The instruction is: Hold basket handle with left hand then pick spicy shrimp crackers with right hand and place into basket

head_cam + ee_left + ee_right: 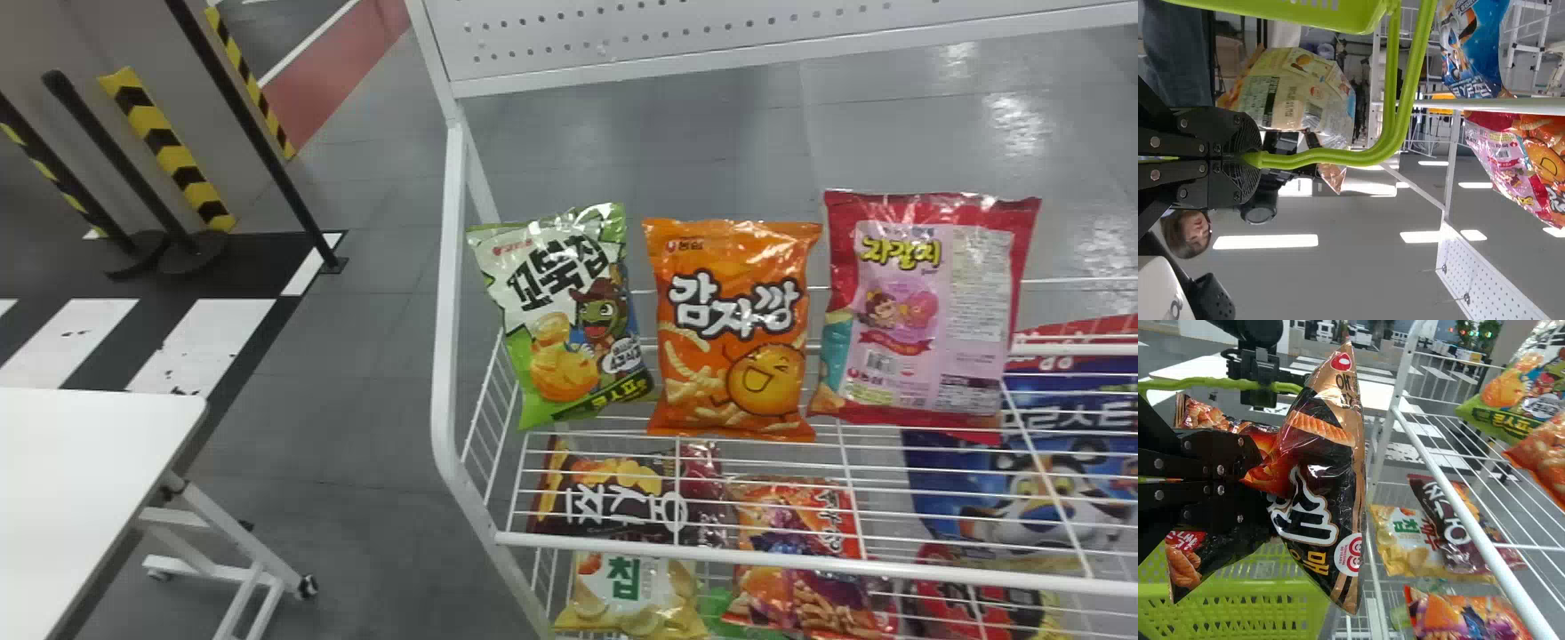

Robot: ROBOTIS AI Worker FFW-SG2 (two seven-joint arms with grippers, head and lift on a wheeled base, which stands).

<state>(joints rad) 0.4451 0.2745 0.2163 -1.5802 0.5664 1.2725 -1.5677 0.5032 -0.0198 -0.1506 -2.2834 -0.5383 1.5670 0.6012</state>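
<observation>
My left gripper [1250, 159] is shut on the green basket handle [1395, 127]; part of the basket [1305, 15] shows in the left wrist view. In the right wrist view my right gripper [1262, 477] is shut on the spicy shrimp crackers [1331, 470], a black bag with copper edges, crumpled where it is gripped. Behind and below the bag in that view is the green basket [1238, 603], with the handle [1178, 384] behind too. The left wrist view has a bag with a beige printed back [1295, 93] beyond the handle.
A white wire rack [449, 293] holds green, orange [733, 329] and red-pink [925, 307] snack bags on top, with more bags below. Its rail [1458, 520] runs beside the held bag. A white table [89, 480] stands at the left.
</observation>
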